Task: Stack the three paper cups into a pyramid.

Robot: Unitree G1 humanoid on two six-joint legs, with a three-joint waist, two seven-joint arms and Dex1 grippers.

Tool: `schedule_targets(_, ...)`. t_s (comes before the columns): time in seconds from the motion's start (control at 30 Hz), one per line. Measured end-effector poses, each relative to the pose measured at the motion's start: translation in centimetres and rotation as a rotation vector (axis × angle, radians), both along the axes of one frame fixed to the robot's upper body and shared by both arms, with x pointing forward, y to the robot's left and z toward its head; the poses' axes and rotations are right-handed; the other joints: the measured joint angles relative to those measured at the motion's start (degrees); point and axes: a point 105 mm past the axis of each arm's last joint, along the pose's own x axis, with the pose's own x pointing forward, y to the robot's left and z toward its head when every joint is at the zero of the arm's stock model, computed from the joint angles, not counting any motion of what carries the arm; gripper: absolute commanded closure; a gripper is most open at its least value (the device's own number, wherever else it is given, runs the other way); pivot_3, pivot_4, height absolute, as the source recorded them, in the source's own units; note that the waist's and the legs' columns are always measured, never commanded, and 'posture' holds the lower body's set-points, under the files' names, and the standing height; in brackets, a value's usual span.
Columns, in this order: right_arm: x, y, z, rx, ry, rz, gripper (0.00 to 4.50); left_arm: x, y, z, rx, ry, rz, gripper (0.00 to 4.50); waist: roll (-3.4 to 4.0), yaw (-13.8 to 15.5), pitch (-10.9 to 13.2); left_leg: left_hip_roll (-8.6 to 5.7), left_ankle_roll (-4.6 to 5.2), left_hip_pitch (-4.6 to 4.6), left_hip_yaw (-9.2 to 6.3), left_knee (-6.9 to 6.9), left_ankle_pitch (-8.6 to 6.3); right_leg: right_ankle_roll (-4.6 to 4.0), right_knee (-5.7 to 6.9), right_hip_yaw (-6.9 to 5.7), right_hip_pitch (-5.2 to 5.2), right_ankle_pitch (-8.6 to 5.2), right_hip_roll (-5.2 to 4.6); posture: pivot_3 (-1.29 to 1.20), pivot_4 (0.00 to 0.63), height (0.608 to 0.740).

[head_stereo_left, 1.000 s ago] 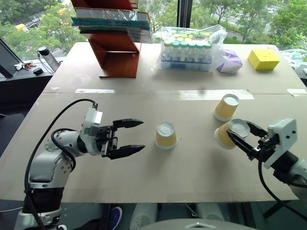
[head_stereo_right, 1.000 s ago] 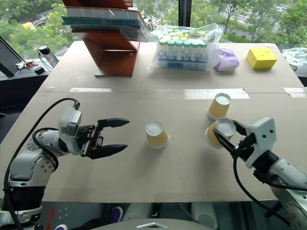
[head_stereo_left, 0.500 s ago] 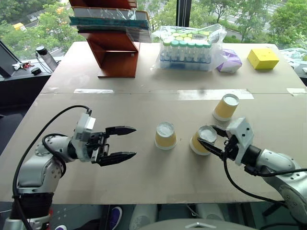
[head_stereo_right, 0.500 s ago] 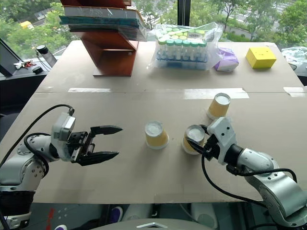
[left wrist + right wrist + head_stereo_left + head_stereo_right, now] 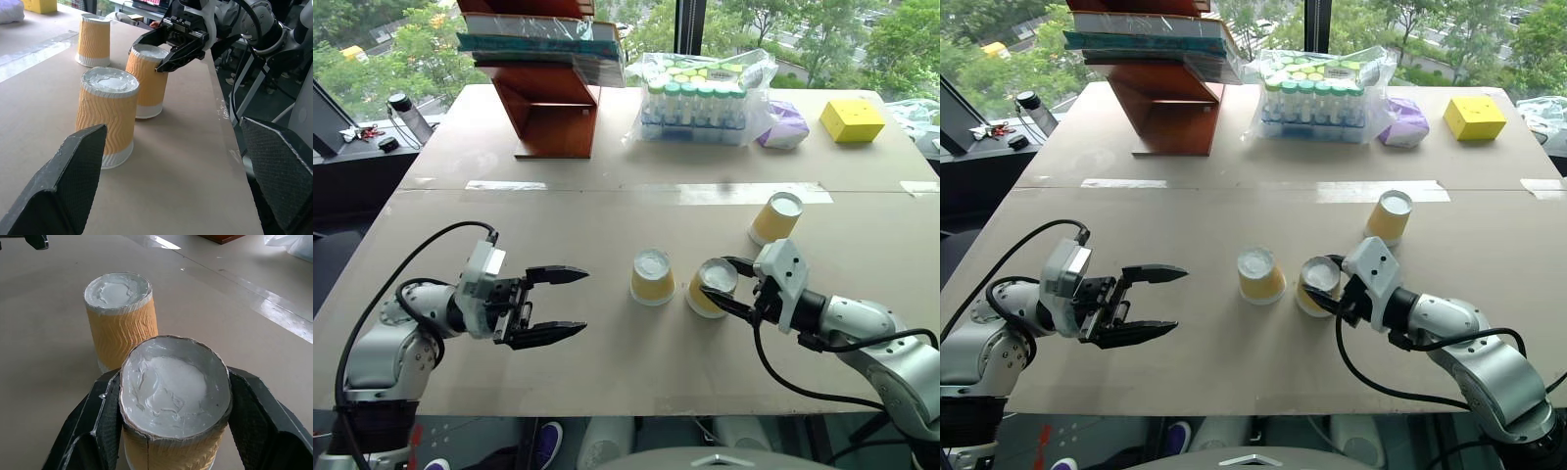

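Windows with green trees behind them run past the far edge of the broad tan table [image 5: 607,211], which carries everything. Along that far edge stand a red-brown rack [image 5: 551,103] under flat packs, a clear bag of capped vials [image 5: 697,103], a purple pouch [image 5: 784,127] and a yellow box [image 5: 852,119] toward the far right corner. Both arms reach in from the near edge. Nearer the middle stand the three paper cups, all upside down, white bases up. The middle cup [image 5: 652,277] stands free; the gripped cup [image 5: 711,288] sits just beside it on the right, with the right end effector [image 5: 732,286] clamped around its upper wall, and it appears to rest on the table. The third cup [image 5: 774,218] stands apart, farther toward the far right. The left end effector [image 5: 559,305] hovers spread wide and empty, near the middle cup's left side without touching it. The step in hand looks like forming the pyramid's base pair. Next, the right end effector should let go without nudging either cup, then fetch the third cup and set it centred across both bases.
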Motion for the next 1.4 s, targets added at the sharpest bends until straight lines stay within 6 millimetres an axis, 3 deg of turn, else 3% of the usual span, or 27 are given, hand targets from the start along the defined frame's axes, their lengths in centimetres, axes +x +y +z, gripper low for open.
schedule_targets(0.3, 0.3, 0.2, -0.5, 0.011, 0.008, -0.002, 2.24, 0.2, 0.0, 0.0, 0.0, -0.003, 0.012, 0.0, 0.0, 0.0, 0.0, 0.0, 0.0, 0.0, 0.0, 0.0, 0.0, 0.0, 0.0, 0.01, 0.0, 0.0, 0.0, 0.0, 0.15, 0.74)
schedule_targets(0.33, 0.3, 0.2, -0.5, 0.024, 0.014, -0.002, 1.21, 0.3, 0.0, 0.1, -0.002, -0.01, 0.017, 0.0, 0.0, 0.0, 0.0, 0.0, 0.0, 0.0, 0.0, 0.0, 0.0, 0.0, 0.0, 0.01, 0.0, 0.0, 0.0, 0.0, 0.15, 0.74)
schedule_targets(0.43, 0.3, 0.5, -0.7, 0.066, 0.044, 0.014, 0.05, 1.0, -0.2, 0.4, 0.005, -0.044, 0.051, 0.0, 0.0, 0.0, 0.0, -0.01, 0.0, 0.01, 0.0, 0.01, 0.0, 0.01, 0.02, 0.01, 0.01, 0.01, 0.0, 0.0, 0.15, 0.74)
schedule_targets(0.57, 0.1, 0.1, -0.3, 0.078, 0.044, 0.028, 0.05, 1.8, -0.5, 0.7, 0.023, -0.073, 0.075, 0.0, -0.01, 0.1, 0.0, -0.02, 0.0, 0.0, 0.0, 0.01, 0.0, 0.02, 0.02, 0.0, 0.01, 0.01, -0.01, 0.0, 0.15, 0.74)
schedule_targets(0.7, -0.7, -0.4, 1.5, 0.09, -0.041, 0.04, 0.05, 2.5, -1.6, 0.2, 0.072, -0.07, 0.062, 0.0, 0.0, 0.1, 0.0, -0.03, 0.0, 0.0, -0.02, 0.01, 0.0, 0.02, 0.03, 0.0, 0.01, 0.01, 0.0, 0.0, 0.15, 0.74)
schedule_targets(1.0, -5.8, -2.0, 3.8, 0.065, -0.153, 0.124, 0.05, 4.6, -4.9, -0.6, 0.116, -0.067, -0.029, 0.0, -0.09, 0.0, 0.0, -0.13, 0.0, 0.01, -0.02, 0.03, 0.0, 0.05, 0.08, 0.0, 0.04, 0.02, 0.02, 0.0, 0.15, 0.74)
schedule_targets(1.1, -7.2, -3.6, 4.3, 0.089, -0.158, 0.074, 0.05, 5.6, -6.1, -0.4, 0.116, -0.081, -0.063, 0.0, -0.12, 0.2, 0.0, -0.15, 0.0, 0.02, -0.06, 0.05, 0.0, 0.05, 0.1, -0.06, 0.06, 0.02, 0.05, 0.0, 0.15, 0.74)
schedule_targets(1.4, -8.2, -5.5, 4.6, 0.073, -0.135, 0.025, 0.05, 6.5, -7.9, -1.3, 0.118, -0.075, -0.129, 0.0, -0.14, 0.1, 0.0, -0.14, 0.0, 0.07, -0.03, 0.09, 0.0, 0.05, 0.13, -0.01, 0.09, 0.02, 0.06, 0.0, 0.15, 0.74)
